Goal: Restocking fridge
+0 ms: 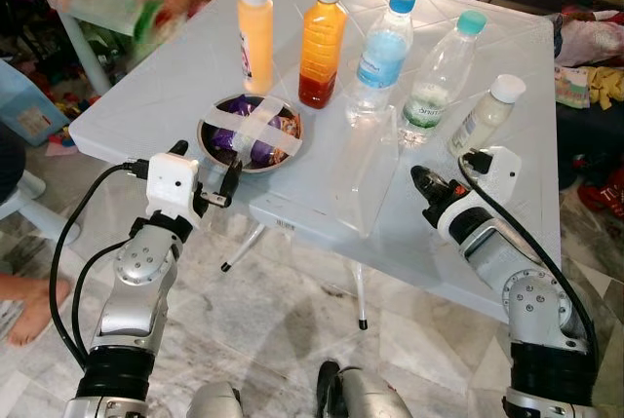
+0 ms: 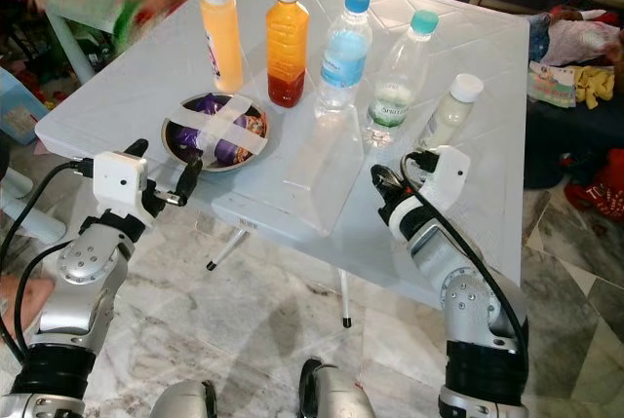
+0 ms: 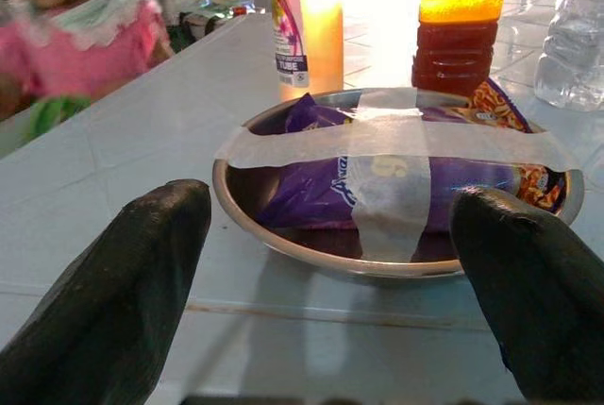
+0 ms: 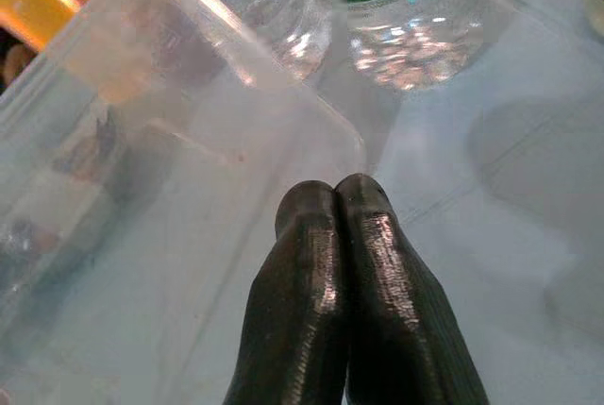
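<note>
Your left hand (image 3: 330, 263) hangs open just short of the taped steel bowl (image 1: 250, 133) at the tabletop's (image 1: 146, 87) eight o'clock edge. Your right hand (image 4: 344, 235), fingers pressed closed, hovers beside the clear container (image 1: 366, 179).

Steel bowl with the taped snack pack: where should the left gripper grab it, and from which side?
Likely the near rim of the bowl, from the robot's side. The left gripper is open and already hovers just short of it, a little above the table. The rim is thin and exposed there; the tape crosses the top and bottles stand behind.
</note>
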Available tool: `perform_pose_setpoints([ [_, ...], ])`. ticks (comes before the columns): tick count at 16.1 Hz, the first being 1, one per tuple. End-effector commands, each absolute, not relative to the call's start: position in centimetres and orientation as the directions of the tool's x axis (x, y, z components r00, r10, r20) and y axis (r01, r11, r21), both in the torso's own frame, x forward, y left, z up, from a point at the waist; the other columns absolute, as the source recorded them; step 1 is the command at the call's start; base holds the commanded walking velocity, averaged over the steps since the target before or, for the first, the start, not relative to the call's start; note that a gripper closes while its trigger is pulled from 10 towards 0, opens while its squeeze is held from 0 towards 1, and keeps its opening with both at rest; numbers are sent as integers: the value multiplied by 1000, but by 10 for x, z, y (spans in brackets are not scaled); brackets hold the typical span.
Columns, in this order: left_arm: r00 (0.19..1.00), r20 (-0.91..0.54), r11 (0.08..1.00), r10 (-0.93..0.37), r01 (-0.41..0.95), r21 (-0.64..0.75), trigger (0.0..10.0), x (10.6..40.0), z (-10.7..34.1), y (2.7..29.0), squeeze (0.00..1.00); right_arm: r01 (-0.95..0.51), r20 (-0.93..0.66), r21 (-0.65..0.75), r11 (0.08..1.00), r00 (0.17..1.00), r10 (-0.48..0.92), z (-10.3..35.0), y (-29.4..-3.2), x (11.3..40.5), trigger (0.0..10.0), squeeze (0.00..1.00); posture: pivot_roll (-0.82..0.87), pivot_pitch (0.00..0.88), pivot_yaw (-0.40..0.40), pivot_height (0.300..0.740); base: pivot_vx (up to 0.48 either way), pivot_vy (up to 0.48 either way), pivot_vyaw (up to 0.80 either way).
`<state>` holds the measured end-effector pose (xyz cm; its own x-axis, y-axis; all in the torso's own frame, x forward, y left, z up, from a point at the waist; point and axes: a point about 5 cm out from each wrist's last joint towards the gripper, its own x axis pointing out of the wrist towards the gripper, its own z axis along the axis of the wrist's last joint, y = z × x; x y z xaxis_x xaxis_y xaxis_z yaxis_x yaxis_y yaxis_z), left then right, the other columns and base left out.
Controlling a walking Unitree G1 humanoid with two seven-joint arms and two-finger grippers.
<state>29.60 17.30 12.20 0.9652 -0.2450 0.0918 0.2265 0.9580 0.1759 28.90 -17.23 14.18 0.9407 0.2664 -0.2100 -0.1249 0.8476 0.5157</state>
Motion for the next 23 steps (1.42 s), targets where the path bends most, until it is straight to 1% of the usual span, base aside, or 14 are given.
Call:
perform_pose_setpoints([
  [1,964,94,955,-249,229,187,10000,297,123,171,0,-170,-187,485,858,938,291,146,-169,289,10000,0,-35,121,-28,740,0,0,0],
  [2,964,92,954,-250,230,191,10000,297,123,171,0,-207,-173,481,852,930,324,147,-164,291,10000,0,-35,122,-26,740,0,0,0],
  [3,964,91,953,-251,230,195,10000,297,123,171,0,-281,-150,429,858,915,375,150,-157,295,10000,0,-32,123,-25,740,0,0,0],
  [4,963,93,953,-253,231,196,10000,298,124,171,0,-333,-130,404,852,901,414,153,-151,299,10000,35,-28,123,-25,740,0,0,0],
  [6,964,95,953,-249,227,199,10000,298,124,171,0,-407,-96,365,837,878,469,159,-143,308,10000,27,-19,124,-32,740,0,0,0],
  [11,967,94,956,-238,217,197,10000,296,123,172,0,-459,-109,365,810,843,527,153,-137,315,10000,8,-16,125,-40,740,0,0,0],
  [13,966,97,957,-238,216,196,10000,296,123,171,0,-501,-105,321,804,824,556,150,-132,315,10000,0,-13,124,-43,740,0,0,0],
  [15,967,98,957,-235,213,196,10000,296,123,172,0,-485,-74,286,827,849,523,154,-134,315,10000,0,-13,124,-44,740,0,0,0],
  [16,968,97,958,-232,210,196,10000,296,123,173,0,-452,-22,240,859,882,470,162,-136,312,10000,1000,-13,123,-44,740,0,0,0],
  [18,968,96,958,-233,211,196,10000,295,123,173,0,-375,5,191,907,925,381,168,-137,305,10000,1000,-20,121,-43,740,0,0,0],
  [19,965,94,956,-244,224,187,10000,295,123,172,0,-328,20,212,921,943,332,170,-135,296,10000,1000,-27,119,-40,740,0,0,0],
  [20,963,93,955,-252,232,183,10000,295,123,172,0,-310,20,221,925,949,313,170,-135,292,10000,1000,-27,119,-40,740,0,0,0],
  [21,953,95,948,-289,270,170,10000,293,126,172,0,-289,19,225,931,956,292,167,-135,283,10000,1000,-32,118,-39,740,0,0,0],
  [23,936,95,933,-338,320,163,10000,290,130,175,0,-267,27,195,944,963,267,161,-139,272,10000,1000,-35,119,-38,740,0,0,0],
])
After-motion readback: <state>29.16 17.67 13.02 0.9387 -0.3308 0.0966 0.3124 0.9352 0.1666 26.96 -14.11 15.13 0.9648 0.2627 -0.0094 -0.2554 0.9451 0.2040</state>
